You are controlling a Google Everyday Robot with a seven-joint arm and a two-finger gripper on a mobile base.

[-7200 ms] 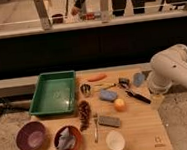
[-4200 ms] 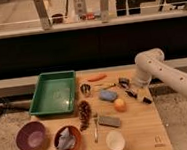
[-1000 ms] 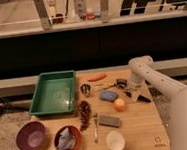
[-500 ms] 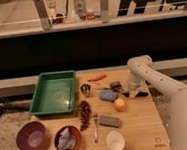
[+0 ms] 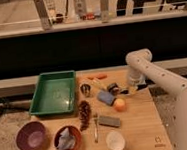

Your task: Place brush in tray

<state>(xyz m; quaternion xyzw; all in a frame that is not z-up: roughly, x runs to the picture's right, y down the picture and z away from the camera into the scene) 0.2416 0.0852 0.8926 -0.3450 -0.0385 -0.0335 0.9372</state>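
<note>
The green tray point(image 5: 51, 75) lies at the table's back left with nothing in it. The slim black brush point(image 5: 125, 92) is held just above the table at the right, near the back, well apart from the tray. Only a short dark stretch of it shows beside my gripper point(image 5: 130, 89). The gripper has come down from the white arm onto the brush and is shut on it just above the table.
Around the gripper lie a small black object point(image 5: 112, 88), a blue thing point(image 5: 105, 97) and an orange point(image 5: 119, 104). A metal cup point(image 5: 85, 89), a pinecone point(image 5: 84, 113), a fork point(image 5: 95, 127), a grey block point(image 5: 109, 120), a white cup point(image 5: 115, 141) and two bowls point(image 5: 31, 135) fill the middle and front.
The gripper has closed on the brush over the last second. The arm has come down and moved sideways and nothing else on the table has moved.
</note>
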